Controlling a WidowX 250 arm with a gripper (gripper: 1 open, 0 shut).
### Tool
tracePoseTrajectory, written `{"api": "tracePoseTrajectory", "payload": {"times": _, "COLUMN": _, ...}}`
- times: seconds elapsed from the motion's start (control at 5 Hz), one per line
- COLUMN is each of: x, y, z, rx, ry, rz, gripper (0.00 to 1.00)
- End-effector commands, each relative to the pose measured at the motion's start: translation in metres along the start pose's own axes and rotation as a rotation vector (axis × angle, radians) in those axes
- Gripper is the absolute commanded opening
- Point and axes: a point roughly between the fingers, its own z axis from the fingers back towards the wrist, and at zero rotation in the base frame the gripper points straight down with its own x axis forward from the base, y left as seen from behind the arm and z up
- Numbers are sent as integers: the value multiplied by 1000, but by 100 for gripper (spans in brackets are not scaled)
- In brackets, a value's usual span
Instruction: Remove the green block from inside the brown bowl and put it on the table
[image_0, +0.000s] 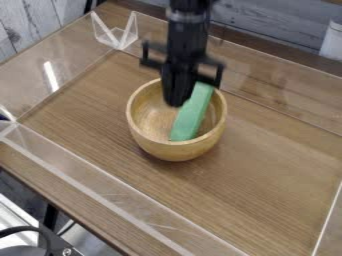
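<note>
Camera view: green block (193, 114) leans against the bowl's rim (140, 138).

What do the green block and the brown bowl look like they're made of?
The green block: perhaps painted wood, foam or plastic; its even, matte colour shows no grain, so I can't tell which.

The brown bowl: probably wood with a smooth, slightly satiny finish, going by its warm tan colour and thick, rounded wall.
</note>
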Motion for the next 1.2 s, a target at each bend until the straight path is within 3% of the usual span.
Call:
{"api": "tracePoseTrajectory", "payload": {"times": 0.0, "x": 9, "y": 5, "z": 57, "rx": -29, "ry": -152, "rz": 23, "gripper": 0}}
{"api": "tracePoseTrajectory", "payload": {"times": 0.2, "x": 14, "y": 2, "z": 85, "rx": -61, "ry": -185, "rz": 16, "gripper": 0}}
{"api": "tracePoseTrajectory", "payload": {"times": 0.4, "x": 8, "y": 6, "z": 66, "rx": -49, "ry": -151, "rz": 11, "gripper": 0}}
{"api": "tracePoseTrajectory", "payload": {"times": 0.6, "x": 4, "y": 9, "z": 49, "rx": -36, "ry": -119, "rz": 8, "gripper": 100}}
{"api": "tracePoseTrajectory", "payload": {"times": 1.0, "x": 1, "y": 11, "z": 19, "rx": -23, "ry": -79, "rz": -7, "gripper": 100}}
